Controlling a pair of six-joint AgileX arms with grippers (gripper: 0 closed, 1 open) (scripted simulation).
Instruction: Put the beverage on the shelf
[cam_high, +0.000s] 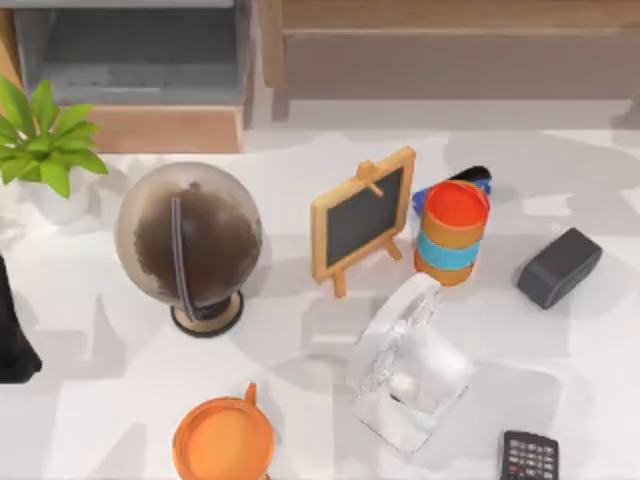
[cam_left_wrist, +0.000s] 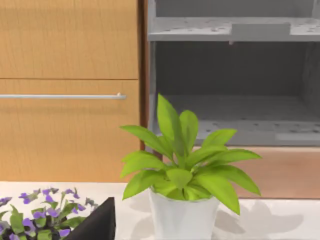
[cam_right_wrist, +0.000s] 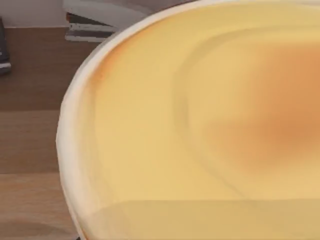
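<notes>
- Far left edge of the table: the dark left arm (cam_high: 14, 340), parked well away from the beverage. Cannot tell whether its grip is clenched or released.
- Back left corner: a green plant (cam_high: 42, 140) in a white pot. In the left wrist view, stands in front of the grey shelf (cam_left_wrist: 230, 125), with purple flowers (cam_left_wrist: 40, 220) beside it and a wooden cabinet front (cam_left_wrist: 65, 140) behind those.
- From above, the shelf (cam_high: 130, 60) at the back left, beyond the plant, well apart from the beverage.
- Left of centre: a brown globe (cam_high: 190, 245) on a round stand.
- Near front edge, a little further right: a wide orange mug (cam_high: 222, 440), handle towards the back.
- Centre: a small chalkboard easel (cam_high: 362, 215) with a wooden frame, tilted, just left of the beverage.
- Right of centre, front: a pale, see-through object, standing on the table in front of the beverage. The right gripper is not seen from above; cannot tell whether released or clenched.
- Just past that see-through object: the beverage (cam_high: 452, 232), upright on the table, orange with a light-blue band and a red-orange top, not on the shelf.
- In the right wrist view, a broad orange-yellow curved surface (cam_right_wrist: 200, 125), very near, too close to name, wood behind it.
- Right behind the beverage: a blue and black object (cam_high: 468, 180), mostly hidden.
- Further right: a dark grey box (cam_high: 558, 267), apart from the beverage.
- Front right: a black calculator (cam_high: 530, 457) at the picture's edge.
</notes>
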